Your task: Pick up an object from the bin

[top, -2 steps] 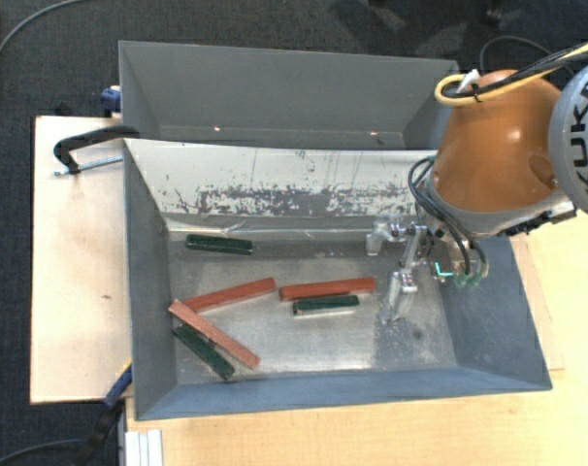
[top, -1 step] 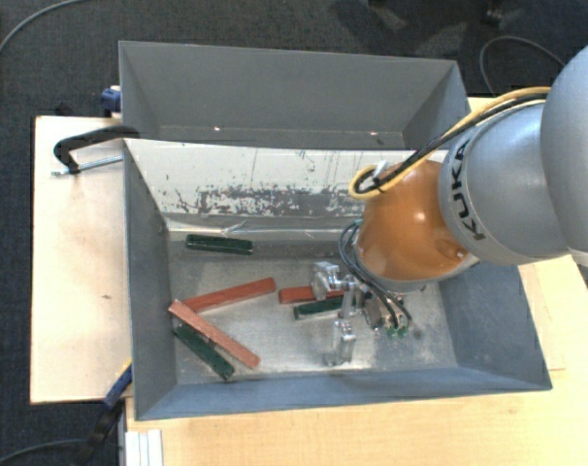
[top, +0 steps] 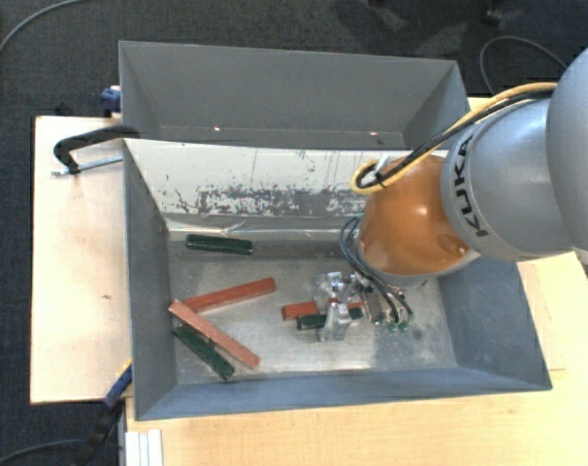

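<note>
My gripper [top: 336, 309] hangs low over the bin floor, right of the middle, under the arm's orange cover. A short red block [top: 298, 311] lies just to its left, touching or nearly touching it. A small dark green piece [top: 310, 323] lies right below that block, against the gripper's lower end. I cannot tell whether either piece is gripped.
Further left lie a long red-brown bar [top: 234, 296], a pink bar [top: 214, 335] alongside a dark green bar [top: 203, 351], and another dark green bar [top: 219, 246] near the back wall. The arm covers the bin's right part.
</note>
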`<action>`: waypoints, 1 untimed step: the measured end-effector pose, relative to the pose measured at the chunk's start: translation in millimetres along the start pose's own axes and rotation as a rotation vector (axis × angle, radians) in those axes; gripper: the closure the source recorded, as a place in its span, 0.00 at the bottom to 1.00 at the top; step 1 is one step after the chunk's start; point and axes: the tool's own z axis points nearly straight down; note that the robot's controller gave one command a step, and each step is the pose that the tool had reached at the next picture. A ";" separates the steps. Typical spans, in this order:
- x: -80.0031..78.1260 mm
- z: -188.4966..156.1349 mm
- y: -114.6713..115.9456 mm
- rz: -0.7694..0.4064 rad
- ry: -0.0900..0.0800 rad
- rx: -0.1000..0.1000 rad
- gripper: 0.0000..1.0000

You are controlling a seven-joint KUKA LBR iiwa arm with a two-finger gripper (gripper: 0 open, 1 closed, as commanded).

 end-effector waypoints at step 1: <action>-36.1 1.1 33.3 0.028 0.011 0.002 1.00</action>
